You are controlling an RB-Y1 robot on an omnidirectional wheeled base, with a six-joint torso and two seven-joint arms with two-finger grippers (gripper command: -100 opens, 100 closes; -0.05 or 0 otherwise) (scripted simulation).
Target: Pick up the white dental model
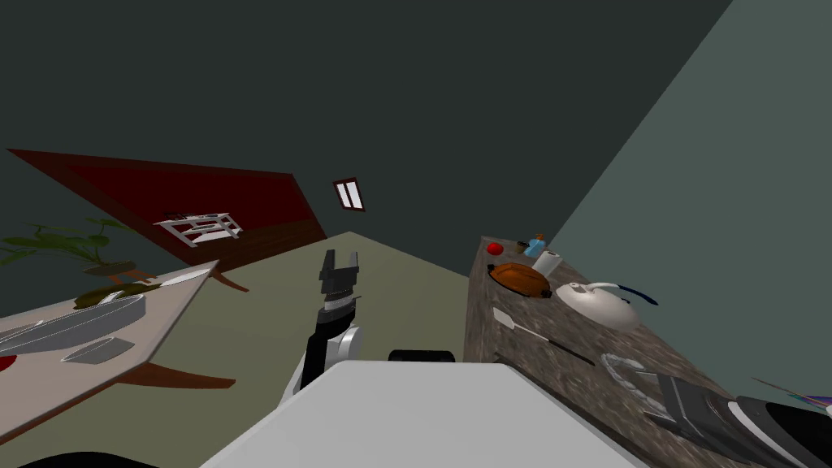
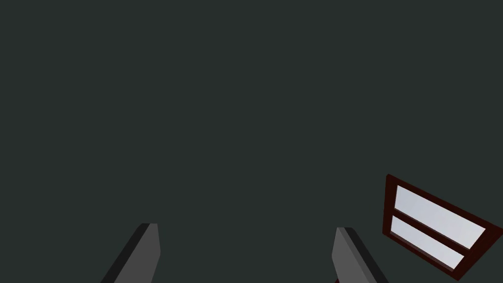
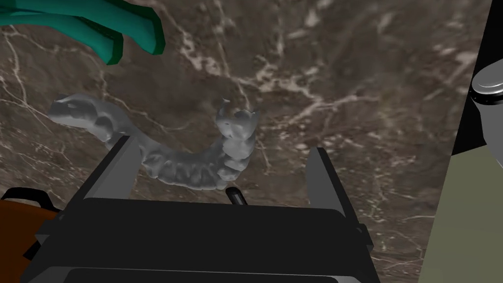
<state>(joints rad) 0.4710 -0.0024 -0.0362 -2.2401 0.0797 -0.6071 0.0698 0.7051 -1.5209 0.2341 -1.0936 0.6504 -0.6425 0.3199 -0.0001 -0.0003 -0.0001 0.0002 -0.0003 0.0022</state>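
The dental model (image 3: 196,162) is a pale grey U-shaped arch of teeth lying flat on the brown marble counter (image 3: 344,88). In the head view the dental model (image 1: 624,367) lies near the counter's near end. My right gripper (image 3: 221,162) hovers over it, open; one side of the arch runs past one finger (image 3: 123,162), the curved front and other side lie between the fingers, apart from the second. In the head view my right gripper (image 1: 654,394) reaches in from the lower right. My left gripper (image 1: 340,262) is raised over the floor, open.
On the counter (image 1: 520,366) lie a white spatula (image 1: 528,329), a white kettle (image 1: 600,305), a brown dish (image 1: 520,279), a paper roll, a bottle and a red object. A green object (image 3: 98,24) lies near the model. A table (image 1: 162,317) with bowls stands to the left.
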